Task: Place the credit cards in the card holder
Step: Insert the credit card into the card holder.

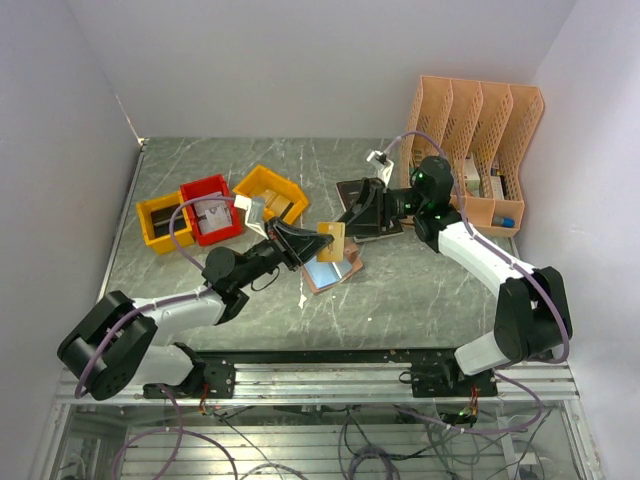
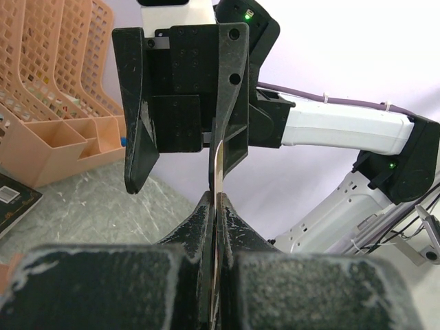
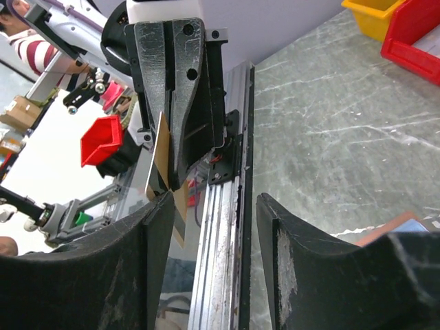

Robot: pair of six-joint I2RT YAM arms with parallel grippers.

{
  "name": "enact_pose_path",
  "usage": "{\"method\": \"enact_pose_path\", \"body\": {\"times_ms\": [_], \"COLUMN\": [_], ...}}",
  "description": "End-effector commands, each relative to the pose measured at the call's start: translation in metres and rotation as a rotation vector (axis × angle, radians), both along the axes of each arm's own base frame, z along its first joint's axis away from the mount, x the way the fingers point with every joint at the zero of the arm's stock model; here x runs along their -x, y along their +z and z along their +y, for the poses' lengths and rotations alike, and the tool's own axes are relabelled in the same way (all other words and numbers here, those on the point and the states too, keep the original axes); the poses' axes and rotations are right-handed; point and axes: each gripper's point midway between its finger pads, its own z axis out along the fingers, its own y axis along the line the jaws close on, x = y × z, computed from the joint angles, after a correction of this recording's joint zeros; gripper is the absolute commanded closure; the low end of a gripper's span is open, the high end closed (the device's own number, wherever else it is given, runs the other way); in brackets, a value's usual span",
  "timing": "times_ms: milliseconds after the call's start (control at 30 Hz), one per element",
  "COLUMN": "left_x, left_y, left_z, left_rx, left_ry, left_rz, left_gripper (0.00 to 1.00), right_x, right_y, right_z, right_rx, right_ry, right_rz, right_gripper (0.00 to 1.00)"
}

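Note:
My left gripper is shut on the left long edge of the orange-gold credit card. It holds the card upright above the table's middle. My right gripper faces it from the right with its jaws apart. The card stands just by its left finger, and a wide gap separates it from the other finger. The tan-pink card holder lies open on the table below, with a light blue card on it.
A peach slotted file rack stands at the back right. A black book lies under the right gripper. Two yellow bins and a red bin sit at the back left.

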Motion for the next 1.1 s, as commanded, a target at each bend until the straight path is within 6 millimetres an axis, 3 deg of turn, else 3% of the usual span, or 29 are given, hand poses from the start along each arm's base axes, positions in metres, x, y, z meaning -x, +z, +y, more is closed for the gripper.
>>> {"method": "enact_pose_path", "body": {"times_ms": [0, 133, 233, 300, 433, 500, 567, 667, 1067], "left_x": [-0.004, -0.003, -0.002, -0.003, -0.004, -0.004, -0.004, -0.003, -0.003], "left_y": [0.015, 0.016, 0.019, 0.018, 0.015, 0.016, 0.016, 0.017, 0.015], "left_z": [-0.003, -0.002, 0.003, 0.005, 0.004, 0.005, 0.004, 0.0, -0.006], "left_rx": [0.032, 0.036, 0.046, 0.037, 0.025, 0.036, 0.033, 0.035, 0.033], "left_ry": [0.018, 0.024, 0.048, 0.06, 0.059, 0.063, 0.056, 0.032, 0.009], "left_rz": [-0.054, -0.062, -0.073, -0.068, -0.059, -0.062, -0.06, -0.061, -0.055], "left_gripper": [0.93, 0.93, 0.93, 0.93, 0.93, 0.93, 0.93, 0.93, 0.93], "right_x": [0.013, 0.01, -0.021, -0.031, -0.015, -0.01, -0.006, 0.002, 0.015], "right_y": [0.016, 0.023, 0.019, 0.019, 0.03, 0.025, 0.021, 0.031, 0.026], "right_z": [0.005, 0.005, -0.006, -0.017, -0.025, -0.027, -0.026, -0.021, 0.001], "right_rx": [-0.02, -0.028, 0.018, 0.022, -0.051, -0.041, -0.027, -0.04, -0.031], "right_ry": [0.055, 0.047, -0.101, -0.144, -0.092, -0.071, -0.048, -0.001, 0.068], "right_rz": [-0.048, -0.071, -0.081, -0.069, -0.09, -0.074, -0.07, -0.107, -0.07], "right_gripper": [0.49, 0.52, 0.52, 0.51, 0.48, 0.45, 0.42, 0.41, 0.55]}}
